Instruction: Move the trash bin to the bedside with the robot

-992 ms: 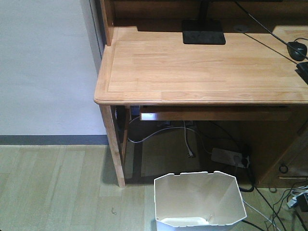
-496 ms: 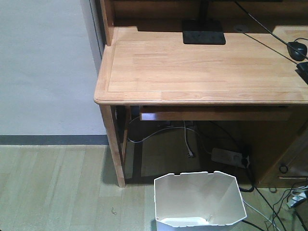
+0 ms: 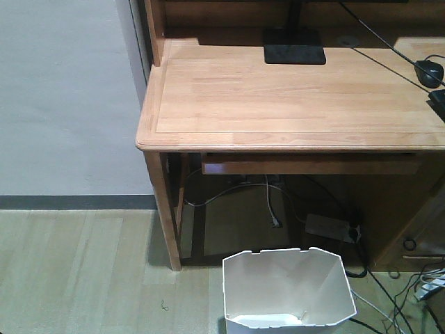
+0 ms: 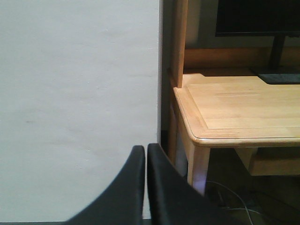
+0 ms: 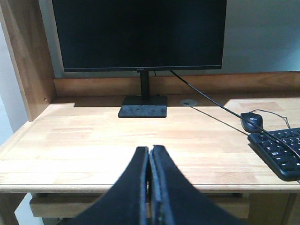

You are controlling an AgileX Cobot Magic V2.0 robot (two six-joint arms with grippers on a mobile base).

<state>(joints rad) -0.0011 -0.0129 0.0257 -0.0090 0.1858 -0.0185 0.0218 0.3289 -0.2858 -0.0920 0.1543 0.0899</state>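
Note:
The white trash bin (image 3: 285, 289) stands on the floor at the bottom of the front view, just in front of the light wooden desk (image 3: 292, 104). Its cream inside shows from above. The bed is out of view. My left gripper (image 4: 146, 149) is shut and empty, pointing at the white wall beside the desk's left corner (image 4: 201, 138). My right gripper (image 5: 149, 150) is shut and empty, held above the desk's front edge (image 5: 70, 187) and pointing at the monitor (image 5: 140, 35). Neither gripper shows in the front view.
On the desk are the monitor stand (image 3: 294, 54), a black mouse (image 5: 251, 121) and a keyboard (image 5: 281, 152). Under the desk lie a power strip (image 3: 330, 227) and loose cables (image 3: 410, 292). The desk leg (image 3: 163, 216) stands left of the bin. Wood floor (image 3: 76, 271) lies to the left.
The view has drifted very slightly; the bin and desk sit almost where they were. Nothing was taken hold of or let go.

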